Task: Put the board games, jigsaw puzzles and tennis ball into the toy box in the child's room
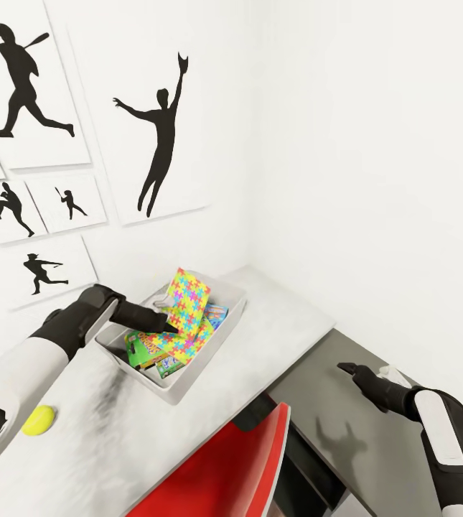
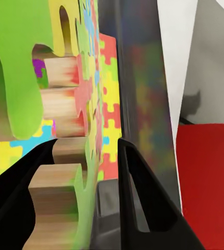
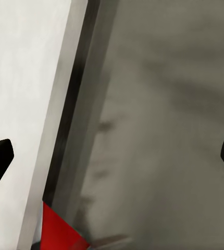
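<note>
The light grey toy box point(image 1: 202, 359) stands on the white table point(image 1: 274, 316) near the wall. My left gripper point(image 1: 161, 323) reaches over the box, shut on a jigsaw puzzle point(image 1: 190, 298) that stands tilted above it. In the left wrist view the puzzle's thick wooden edge point(image 2: 60, 156) sits between the black fingers point(image 2: 143, 203), and a second multicoloured puzzle face point(image 2: 108, 114) shows behind it. Board games lie in the box: a green one point(image 1: 142, 349) and a blue one point(image 1: 217, 314). The tennis ball point(image 1: 38, 420) rests on the table by my left forearm. My right gripper point(image 1: 357, 373) point(image 3: 112, 151) hovers open over the side desk.
A red chair point(image 1: 238, 467) is tucked against the table's front edge. The lower dark grey side desk point(image 1: 331, 431) joins the table on the right. White walls close off the corner behind the box, the left one hung with black silhouette pictures point(image 1: 159, 136).
</note>
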You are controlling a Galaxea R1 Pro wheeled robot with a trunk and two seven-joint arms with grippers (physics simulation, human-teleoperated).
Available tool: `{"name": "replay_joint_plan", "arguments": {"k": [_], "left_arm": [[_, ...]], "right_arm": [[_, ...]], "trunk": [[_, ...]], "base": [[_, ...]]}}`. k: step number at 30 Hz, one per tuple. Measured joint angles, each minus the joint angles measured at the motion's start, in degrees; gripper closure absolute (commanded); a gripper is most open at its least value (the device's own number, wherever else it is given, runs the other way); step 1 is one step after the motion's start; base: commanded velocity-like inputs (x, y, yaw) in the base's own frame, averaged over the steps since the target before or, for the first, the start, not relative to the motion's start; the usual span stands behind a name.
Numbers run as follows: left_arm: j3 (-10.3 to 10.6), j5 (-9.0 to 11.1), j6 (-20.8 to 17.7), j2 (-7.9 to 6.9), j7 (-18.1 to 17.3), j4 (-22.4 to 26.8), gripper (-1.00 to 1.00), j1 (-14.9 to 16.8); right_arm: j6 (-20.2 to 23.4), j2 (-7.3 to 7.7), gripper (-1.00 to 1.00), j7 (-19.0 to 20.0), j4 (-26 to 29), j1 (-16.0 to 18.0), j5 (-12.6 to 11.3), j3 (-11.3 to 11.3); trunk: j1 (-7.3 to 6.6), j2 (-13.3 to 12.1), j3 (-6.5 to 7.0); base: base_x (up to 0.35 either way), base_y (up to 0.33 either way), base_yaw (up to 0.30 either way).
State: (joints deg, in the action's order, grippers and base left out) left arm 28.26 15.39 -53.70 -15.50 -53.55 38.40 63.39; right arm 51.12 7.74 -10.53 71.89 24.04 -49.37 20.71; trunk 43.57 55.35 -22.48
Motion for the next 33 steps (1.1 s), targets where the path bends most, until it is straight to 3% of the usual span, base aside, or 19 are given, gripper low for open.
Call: {"name": "replay_joint_plan", "arguments": {"k": [9,18,30,31,33], "left_arm": [[0.1,-0.2,0.1,0.09,-0.1,-1.0,1.0,0.0],[2.0,-0.1,0.1,0.18,-0.2,-1.0,1.0,0.0],[2.3,0.0,0.1,0.48,-0.2,-1.0,1.0,-0.1],[2.3,0.0,0.1,0.5,-0.2,-1.0,-1.0,-0.1],[2.3,0.0,0.2,0.52,-0.2,-1.0,-1.0,-0.1]], "right_arm": [[0.0,-0.06,-1.0,0.0,-0.1,0.0,0.0,0.0],[0.0,-0.07,-1.0,0.0,-0.1,0.0,0.1,0.0],[0.0,-0.04,-1.0,0.0,-0.1,0.0,0.1,0.0],[0.0,-0.02,-1.0,0.0,-0.1,0.0,0.1,0.0],[0.0,-0.01,-1.0,0.0,-0.1,0.0,0.0,0.0]], "trunk": [[0.0,0.0,0.0],[0.0,0.0,0.0],[0.0,0.0,0.0],[0.0,0.0,0.0],[0.0,0.0,0.0]], "base": [[0.0,0.0,0.0],[0.0,0.0,0.0],[0.0,0.0,0.0],[0.0,0.0,0.0],[0.0,0.0,0.0]]}}
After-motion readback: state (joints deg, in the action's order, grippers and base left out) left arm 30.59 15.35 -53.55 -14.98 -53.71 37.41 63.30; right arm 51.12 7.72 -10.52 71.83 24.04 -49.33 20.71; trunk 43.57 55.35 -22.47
